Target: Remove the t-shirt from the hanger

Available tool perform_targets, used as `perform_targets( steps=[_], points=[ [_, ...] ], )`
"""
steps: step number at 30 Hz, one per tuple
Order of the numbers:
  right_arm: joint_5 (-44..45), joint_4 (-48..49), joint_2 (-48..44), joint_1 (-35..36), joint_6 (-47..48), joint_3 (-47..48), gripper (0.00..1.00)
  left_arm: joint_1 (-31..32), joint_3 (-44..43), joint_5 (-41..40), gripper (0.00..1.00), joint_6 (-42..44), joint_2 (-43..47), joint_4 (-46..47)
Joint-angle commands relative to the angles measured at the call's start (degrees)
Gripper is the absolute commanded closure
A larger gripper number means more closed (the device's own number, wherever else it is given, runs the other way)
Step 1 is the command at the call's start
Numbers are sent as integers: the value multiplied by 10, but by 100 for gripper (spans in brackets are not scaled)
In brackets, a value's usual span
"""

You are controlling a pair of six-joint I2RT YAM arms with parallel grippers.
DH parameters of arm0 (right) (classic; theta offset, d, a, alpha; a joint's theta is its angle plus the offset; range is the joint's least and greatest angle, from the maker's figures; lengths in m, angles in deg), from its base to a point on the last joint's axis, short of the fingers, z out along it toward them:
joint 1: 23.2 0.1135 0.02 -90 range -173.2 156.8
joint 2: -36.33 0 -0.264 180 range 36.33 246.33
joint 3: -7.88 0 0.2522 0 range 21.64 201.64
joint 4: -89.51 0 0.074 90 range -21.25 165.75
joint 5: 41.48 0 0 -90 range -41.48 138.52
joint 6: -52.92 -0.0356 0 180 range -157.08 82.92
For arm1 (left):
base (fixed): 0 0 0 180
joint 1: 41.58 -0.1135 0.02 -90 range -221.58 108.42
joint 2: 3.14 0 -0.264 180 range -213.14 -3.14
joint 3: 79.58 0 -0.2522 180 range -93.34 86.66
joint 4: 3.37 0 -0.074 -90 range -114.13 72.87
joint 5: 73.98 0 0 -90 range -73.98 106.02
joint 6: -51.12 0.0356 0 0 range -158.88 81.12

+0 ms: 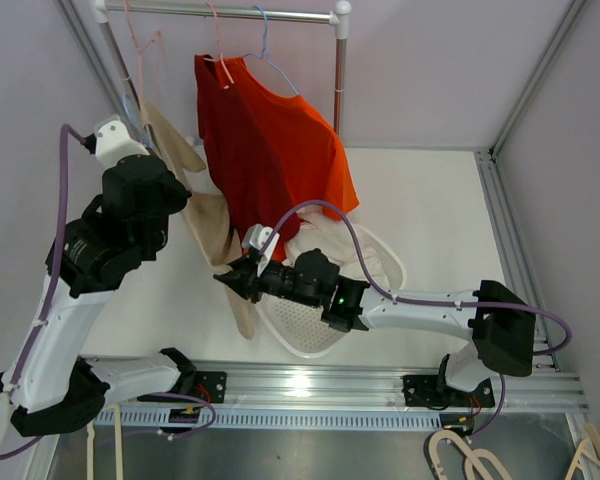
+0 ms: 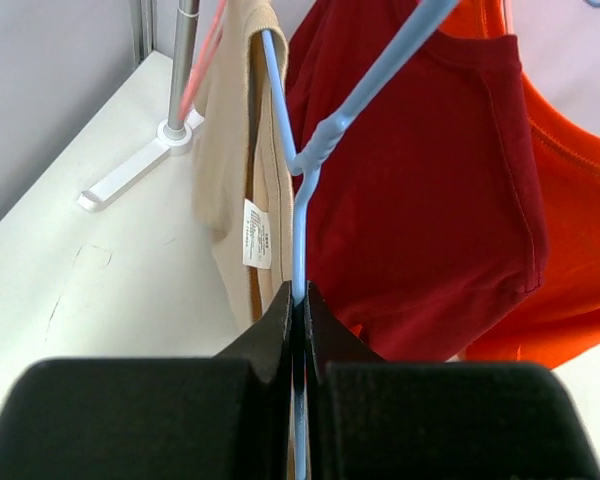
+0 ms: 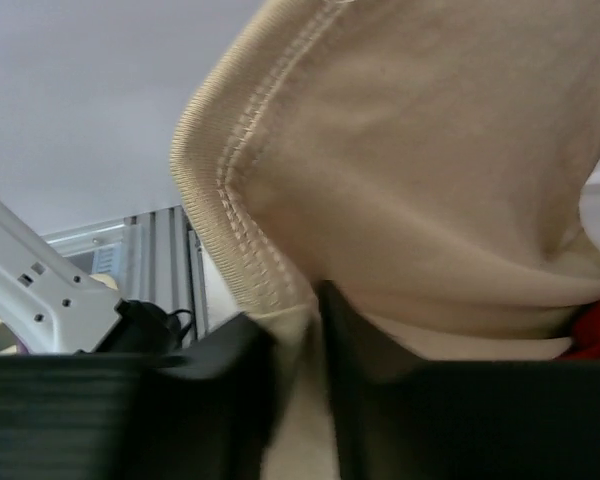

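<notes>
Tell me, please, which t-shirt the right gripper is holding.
The beige t-shirt: the right gripper pinches its stitched edge; the red t-shirt and orange t-shirt hang free.

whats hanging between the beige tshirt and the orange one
A dark red t-shirt hangs between the beige t-shirt and the orange t-shirt, clearest in the left wrist view.

No legible text.
A white label (image 2: 257, 233) is seen on the beige shirt (image 2: 225, 150) in the left wrist view; dark print is carried on it, too small to be read.
</notes>
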Motion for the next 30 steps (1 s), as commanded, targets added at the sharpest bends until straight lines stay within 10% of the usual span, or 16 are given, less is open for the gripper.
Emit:
perform_targets(
  steps=[1,3,13,30],
  points=[
    [16,37,1,-4,-2,17,81,7,4,0,99,16,23,46],
    [21,25,-5,-3,-4,15,100,7,4,-2,99,21,23,53],
    [33,-30,-83,31,-10,-19,100,-19,60,5,99,97,-6,219],
    [103,-34,-181,85,-62,-157,100,-109,-159,27,99,138,-225,197]
  ],
)
